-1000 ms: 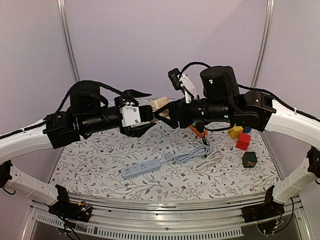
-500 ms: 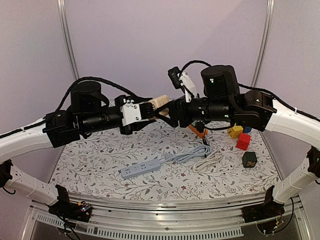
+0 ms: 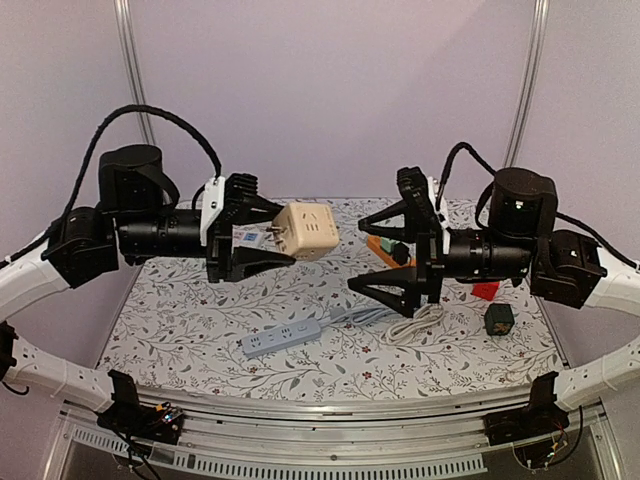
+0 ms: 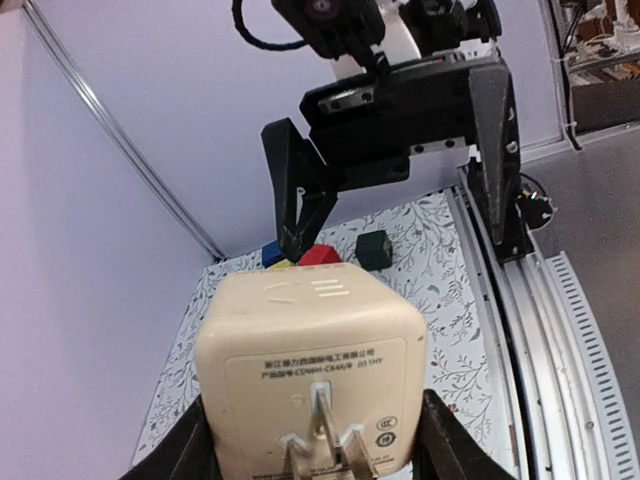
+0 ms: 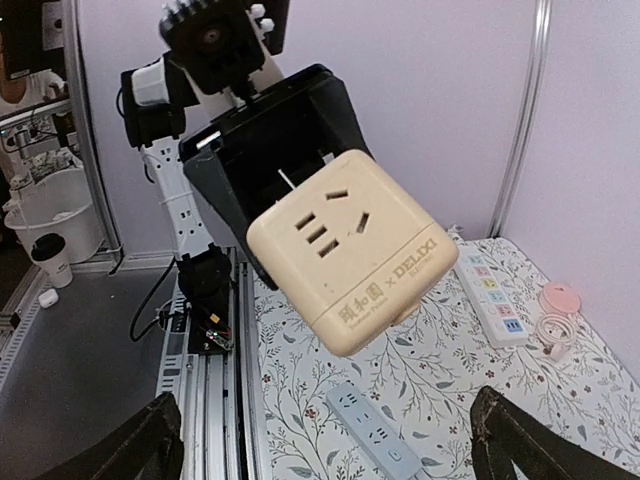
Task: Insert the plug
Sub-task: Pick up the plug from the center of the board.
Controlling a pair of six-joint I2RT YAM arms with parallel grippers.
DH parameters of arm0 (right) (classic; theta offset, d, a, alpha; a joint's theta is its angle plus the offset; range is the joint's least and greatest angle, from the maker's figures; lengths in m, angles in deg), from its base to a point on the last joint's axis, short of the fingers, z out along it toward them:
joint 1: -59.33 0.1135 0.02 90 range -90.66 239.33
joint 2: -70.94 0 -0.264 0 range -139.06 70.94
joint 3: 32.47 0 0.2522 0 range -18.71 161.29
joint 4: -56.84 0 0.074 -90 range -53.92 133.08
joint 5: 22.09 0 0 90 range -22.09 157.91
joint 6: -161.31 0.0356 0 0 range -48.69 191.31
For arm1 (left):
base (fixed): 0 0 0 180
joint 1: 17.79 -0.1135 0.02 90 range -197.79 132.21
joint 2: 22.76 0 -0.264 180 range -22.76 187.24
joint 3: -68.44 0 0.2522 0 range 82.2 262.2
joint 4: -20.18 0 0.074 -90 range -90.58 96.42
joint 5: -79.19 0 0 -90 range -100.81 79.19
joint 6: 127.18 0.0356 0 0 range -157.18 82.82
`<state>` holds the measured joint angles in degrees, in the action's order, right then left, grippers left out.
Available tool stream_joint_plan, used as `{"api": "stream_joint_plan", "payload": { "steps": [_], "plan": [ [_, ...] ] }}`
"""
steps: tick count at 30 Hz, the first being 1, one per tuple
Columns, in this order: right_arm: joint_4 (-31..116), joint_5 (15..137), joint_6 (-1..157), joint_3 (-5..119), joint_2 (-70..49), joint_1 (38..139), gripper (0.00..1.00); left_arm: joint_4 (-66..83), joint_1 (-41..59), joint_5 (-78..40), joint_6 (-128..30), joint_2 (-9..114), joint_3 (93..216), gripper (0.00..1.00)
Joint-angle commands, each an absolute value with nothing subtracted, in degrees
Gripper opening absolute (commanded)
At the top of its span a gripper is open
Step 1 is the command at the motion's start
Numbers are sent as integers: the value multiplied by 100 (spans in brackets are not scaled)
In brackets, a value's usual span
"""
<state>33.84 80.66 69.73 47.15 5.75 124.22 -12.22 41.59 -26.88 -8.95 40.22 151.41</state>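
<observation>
The plug, a cream cube with metal prongs on one face and sockets on the others, hangs in mid-air above the table. My left gripper is shut on it, one finger on each side, and the prongs point back at the left wrist camera. My right gripper stands wide open a short way to the right of the plug and does not touch it. The right wrist view shows the plug's socket face. A grey-blue power strip lies on the table below, also visible between the right fingers.
The strip's grey cord and a coiled white cable lie mid-table. An orange object, a red block and a dark green cube sit at the right. A white power strip lies at the far side.
The right gripper opened, let go of the plug and drew back to the right. The left gripper closed on the plug and carried it left, so the arms are now apart.
</observation>
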Motion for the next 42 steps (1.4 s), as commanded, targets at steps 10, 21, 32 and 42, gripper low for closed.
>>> {"api": "stream_joint_plan", "payload": {
  "steps": [10, 21, 32, 42],
  "plan": [
    [6110, 9564, 7056, 4268, 163, 12456, 99, -936, 4207, -4711, -2422, 3988, 15424, 0],
    [6442, 9839, 7623, 4559, -400, 12461, 59, -548, 4207, -4667, -2473, 4026, 15374, 0],
    [5201, 8160, 8016, 4815, -120, 12441, 0, -2523, 3868, -3280, -1271, 4076, 15566, 99],
    [371, 5075, 9669, 6695, -748, 11849, 0, -5990, 2351, -1527, -153, 5311, 15508, 99]
  ]
}}
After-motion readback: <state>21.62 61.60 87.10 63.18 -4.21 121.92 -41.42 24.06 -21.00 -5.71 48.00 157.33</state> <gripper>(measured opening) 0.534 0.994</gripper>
